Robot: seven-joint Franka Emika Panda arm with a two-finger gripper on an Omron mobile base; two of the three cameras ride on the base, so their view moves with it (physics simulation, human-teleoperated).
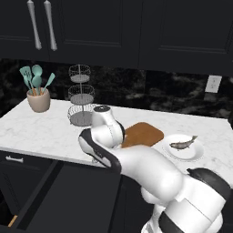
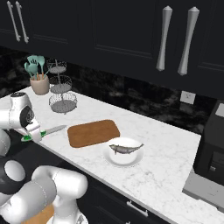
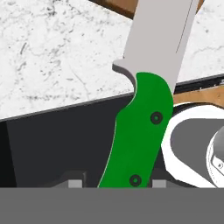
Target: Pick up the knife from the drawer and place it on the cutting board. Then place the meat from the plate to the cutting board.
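Utensil crock (image 1: 39, 101): one beige pot at the far left of the worktop (image 1: 50, 132), holding about four teal spatulas and spoons.
Wire stand (image 1: 81, 95): one, three tiers, just right of the crock, against the dark backsplash.
Drawer (image 1: 27, 191): one, pulled open below the worktop's front edge at the left, dark inside; a small silver bar handle shows on the cabinet front beside it.
Claw (image 2: 35, 133): one, at the worktop's front edge left of the board, clenched on the knife's green handle; in the hand view the handle runs up from between the two dark tips.
Knife (image 2: 49, 131): one, held in the claw above the drawer edge; the grey blade reaches out over the white marble and its tip points toward the cutting board. In the hand view the blade (image 3: 159, 39) crosses the marble, and brown board shows at its far end.
Cutting board (image 2: 93, 132): one, reddish-brown, flat on the worktop between knife and plate, bare on top.
Plate (image 2: 131, 157): one, white and round, just right of the board, near its front corner.
Meat (image 2: 125, 148): one small grey fish lying across the plate, tail toward the right.
Wall socket (image 2: 187, 97): one, on the backsplash right of the plate.
Cupboard handles (image 2: 176, 38): two long silver pairs on the upper doors.
Dark appliance (image 2: 212, 148): one, at the far right end of the worktop.
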